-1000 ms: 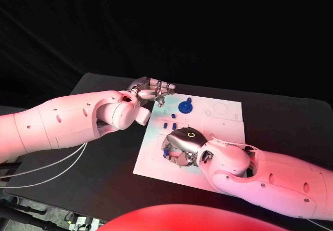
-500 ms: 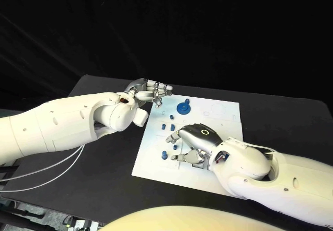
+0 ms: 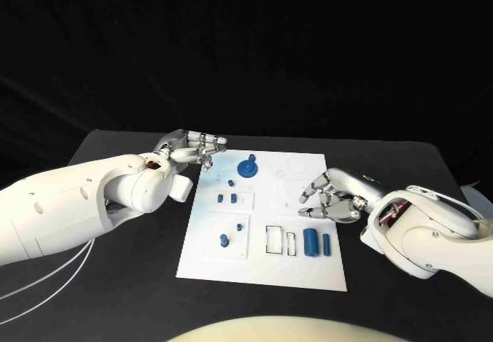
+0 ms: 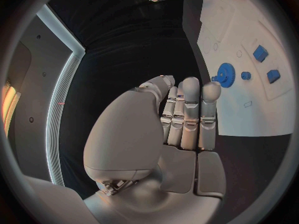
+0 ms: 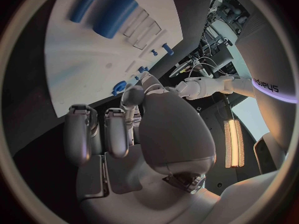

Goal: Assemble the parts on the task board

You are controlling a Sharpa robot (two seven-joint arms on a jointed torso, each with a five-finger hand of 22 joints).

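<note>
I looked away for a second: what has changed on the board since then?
The right hand lifted off the near-left part of the board and pulled back to its right edge, holding nothing, uncovering two blue bars. The left hand and blue gear kept their places.

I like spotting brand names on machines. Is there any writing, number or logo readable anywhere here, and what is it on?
"sharpa": grey lettering, shown turned, on the robot's big curved white shell in the right wrist view.
Task board: thin printed outlines, no readable words.
Nothing else is legible.
</note>
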